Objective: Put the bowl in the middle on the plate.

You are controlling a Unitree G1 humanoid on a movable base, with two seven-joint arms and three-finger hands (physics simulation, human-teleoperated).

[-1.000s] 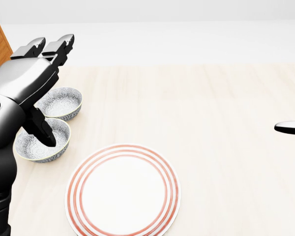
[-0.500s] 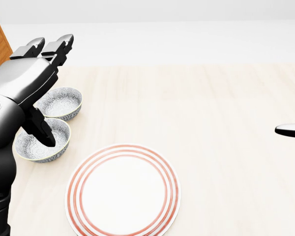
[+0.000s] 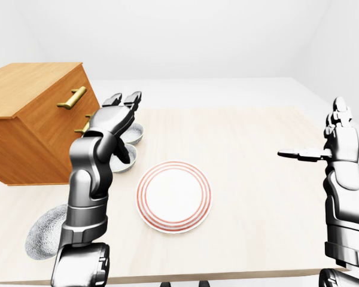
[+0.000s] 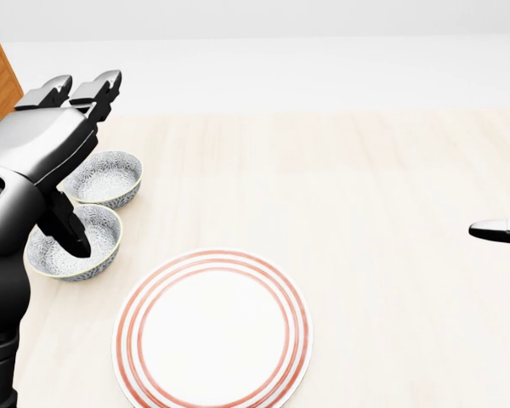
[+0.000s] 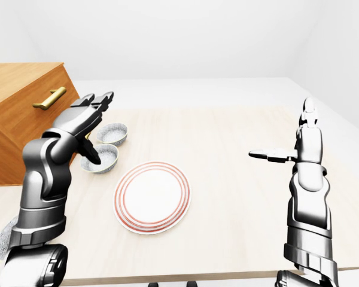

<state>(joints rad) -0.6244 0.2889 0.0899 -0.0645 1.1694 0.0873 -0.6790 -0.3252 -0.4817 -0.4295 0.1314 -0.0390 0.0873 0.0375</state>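
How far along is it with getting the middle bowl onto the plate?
Nothing is finished yet: the plate is bare. In hand: the left hand is open over the middle bowl, thumb still above its rim, fingers not closed, and the bowl sits on the table. Left to do: grip it, lift it, carry it to the plate and set it down. The right hand is open, off to the side.

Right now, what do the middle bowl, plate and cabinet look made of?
Middle bowl: likely glazed ceramic, grey speckled pattern, pale rim. Plate: likely ceramic, smooth white with red rings. Cabinet: wood, visible orange-brown grain; handle looks brass, yellow metallic sheen. It's a render, so all by look only.
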